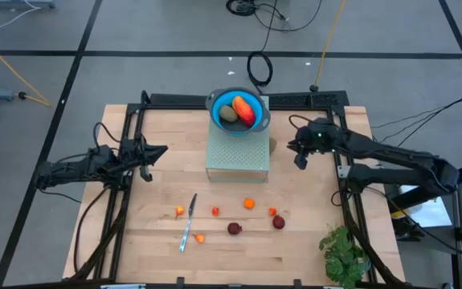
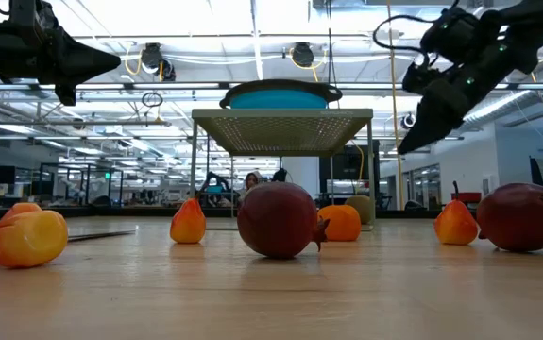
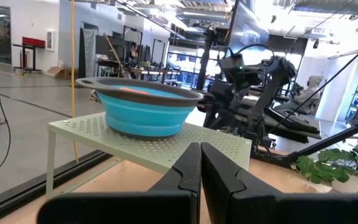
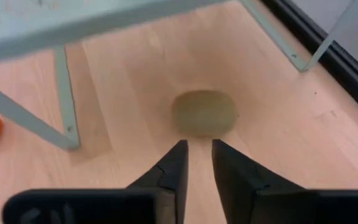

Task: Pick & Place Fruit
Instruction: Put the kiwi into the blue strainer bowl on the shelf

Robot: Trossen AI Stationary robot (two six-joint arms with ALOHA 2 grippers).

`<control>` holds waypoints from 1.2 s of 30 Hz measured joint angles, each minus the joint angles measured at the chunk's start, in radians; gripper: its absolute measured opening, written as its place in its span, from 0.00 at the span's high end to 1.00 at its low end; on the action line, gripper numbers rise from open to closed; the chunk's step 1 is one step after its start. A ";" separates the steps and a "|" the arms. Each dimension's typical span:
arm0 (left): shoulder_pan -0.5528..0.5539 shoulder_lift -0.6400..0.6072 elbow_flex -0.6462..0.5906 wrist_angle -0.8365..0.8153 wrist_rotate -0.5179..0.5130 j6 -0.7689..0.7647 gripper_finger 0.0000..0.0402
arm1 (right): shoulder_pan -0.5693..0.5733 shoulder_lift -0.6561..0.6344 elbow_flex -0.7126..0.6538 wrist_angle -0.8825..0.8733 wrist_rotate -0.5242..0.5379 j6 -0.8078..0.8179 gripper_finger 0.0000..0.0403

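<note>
your right gripper, fingers slightly parted and empty, hovers over an olive-brown oval beside the stand; blue bowl atop it holds two fruits; left gripper closed.

Both arms are showing matte black links; near the right arm's fingers, a small green light is glowing.

left arm stretched along table's left side, left gripper level, pointing toward perforated stand, fingers pressed together, nothing held. right arm bent in from stand's right, right gripper angled downward just beside stand, fingers slightly parted, nothing between.
</note>
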 joint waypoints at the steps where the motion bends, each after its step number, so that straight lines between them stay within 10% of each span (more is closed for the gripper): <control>1: 0.000 0.000 0.000 0.000 0.000 0.000 0.98 | 0.000 0.012 0.000 0.000 0.001 -0.017 0.81; 36: 0.000 0.000 0.000 0.000 0.000 0.000 0.98 | 0.004 0.195 0.001 0.103 0.007 -0.217 0.16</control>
